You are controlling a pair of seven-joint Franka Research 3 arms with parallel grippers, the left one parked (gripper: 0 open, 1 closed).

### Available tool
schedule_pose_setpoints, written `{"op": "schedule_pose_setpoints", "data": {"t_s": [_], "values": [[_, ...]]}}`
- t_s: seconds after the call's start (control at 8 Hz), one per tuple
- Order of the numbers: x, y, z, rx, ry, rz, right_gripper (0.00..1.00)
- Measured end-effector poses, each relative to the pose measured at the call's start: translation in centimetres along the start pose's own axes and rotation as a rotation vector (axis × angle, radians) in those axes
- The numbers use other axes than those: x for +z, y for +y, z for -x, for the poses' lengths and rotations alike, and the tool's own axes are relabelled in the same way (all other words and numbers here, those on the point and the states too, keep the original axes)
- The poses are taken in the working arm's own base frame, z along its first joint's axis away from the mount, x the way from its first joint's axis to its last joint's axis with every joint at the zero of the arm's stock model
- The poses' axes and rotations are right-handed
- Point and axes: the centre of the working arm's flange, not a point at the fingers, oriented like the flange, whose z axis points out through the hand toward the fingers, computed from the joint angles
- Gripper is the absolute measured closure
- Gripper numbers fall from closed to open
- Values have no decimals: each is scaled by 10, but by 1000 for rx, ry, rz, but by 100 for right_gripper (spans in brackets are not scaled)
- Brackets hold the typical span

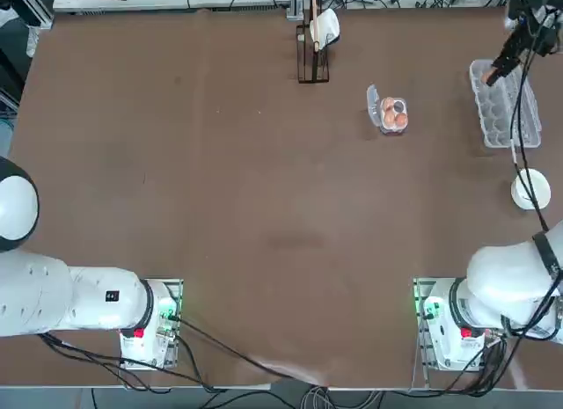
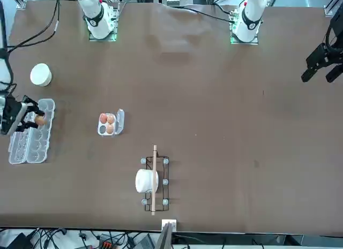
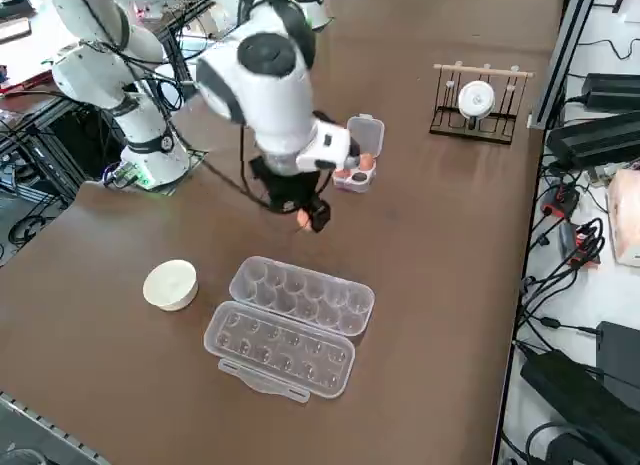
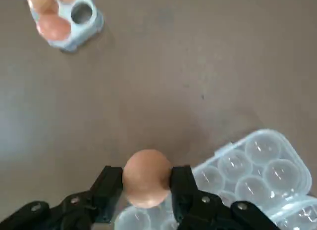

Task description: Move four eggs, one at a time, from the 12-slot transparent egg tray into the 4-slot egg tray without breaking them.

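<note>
My right gripper (image 4: 146, 184) is shut on an orange-brown egg (image 4: 146, 175), which it holds a little above the table beside one end of the 12-slot transparent egg tray (image 4: 262, 165). In the front view that egg (image 2: 39, 119) hangs over the tray's (image 2: 31, 144) end, and the tray's cups look empty. The side view shows the gripper (image 3: 310, 217) just beyond the open tray (image 3: 300, 295). Farther toward the table's middle, the 4-slot egg tray (image 1: 373, 101) holds three eggs (image 1: 390, 119), and one cup (image 4: 81, 13) is empty.
A white round bowl (image 1: 531, 188) sits near the 12-slot tray on the robot's side. A wire rack with a white cup (image 1: 314, 48) stands at the far edge. Cables and boxes (image 3: 590, 135) lie off the table's right side.
</note>
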Motion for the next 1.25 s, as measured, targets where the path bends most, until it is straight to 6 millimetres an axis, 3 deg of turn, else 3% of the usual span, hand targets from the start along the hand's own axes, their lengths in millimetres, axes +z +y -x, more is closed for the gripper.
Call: {"op": "schedule_pose_setpoints", "data": {"t_s": [0.25,0.75,1.25], "values": [[-3,-19,-46,106,-7,7,43],[6,-50,-110,301,-18,11,43],[35,-88,-176,470,6,55,43]]}}
